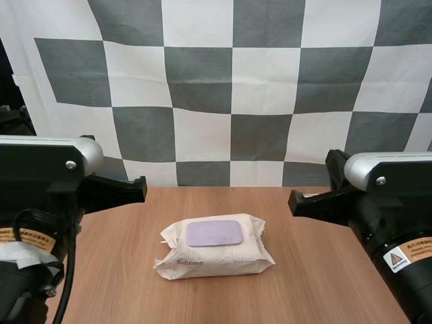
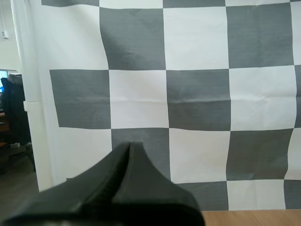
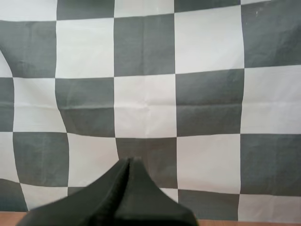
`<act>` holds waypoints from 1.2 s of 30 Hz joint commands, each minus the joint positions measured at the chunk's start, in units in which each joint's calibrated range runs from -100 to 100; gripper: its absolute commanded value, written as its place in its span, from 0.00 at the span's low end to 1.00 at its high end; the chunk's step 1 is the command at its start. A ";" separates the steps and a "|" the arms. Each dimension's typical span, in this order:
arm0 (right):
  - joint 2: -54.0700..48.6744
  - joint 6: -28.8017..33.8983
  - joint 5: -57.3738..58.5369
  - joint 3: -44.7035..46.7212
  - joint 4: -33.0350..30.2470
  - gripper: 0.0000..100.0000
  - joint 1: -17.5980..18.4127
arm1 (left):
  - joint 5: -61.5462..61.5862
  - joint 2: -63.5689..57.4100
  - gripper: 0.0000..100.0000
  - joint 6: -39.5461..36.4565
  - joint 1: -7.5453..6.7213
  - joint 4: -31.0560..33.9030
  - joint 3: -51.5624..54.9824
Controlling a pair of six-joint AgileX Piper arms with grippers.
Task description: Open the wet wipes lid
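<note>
A cream pack of wet wipes (image 1: pixel 213 248) lies flat in the middle of the wooden table (image 1: pixel 324 283), its lilac lid (image 1: pixel 214 233) shut on top. My left gripper (image 1: pixel 138 188) hangs raised to the left of the pack, well above the table. In the left wrist view its fingers (image 2: pixel 130 149) lie together as one dark wedge, shut on nothing. My right gripper (image 1: pixel 295 200) is held up to the right of the pack at about the same height. Its fingers (image 3: pixel 130 165) also lie together, shut and holding nothing.
Bare wood surrounds the pack on every side. Both arm bodies stand at the near left and near right corners of the table.
</note>
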 commanded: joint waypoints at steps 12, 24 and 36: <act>6.20 -3.02 14.55 -6.22 0.50 0.00 0.01 | 21.74 5.58 0.00 -4.99 5.77 13.84 -14.52; 13.00 -3.02 13.76 -9.86 0.39 0.00 0.01 | 33.82 28.62 0.00 -21.32 7.58 32.67 -22.41; 19.42 -3.05 12.10 -9.86 -0.93 0.00 0.01 | 25.28 46.38 0.00 -21.57 9.54 30.50 -22.42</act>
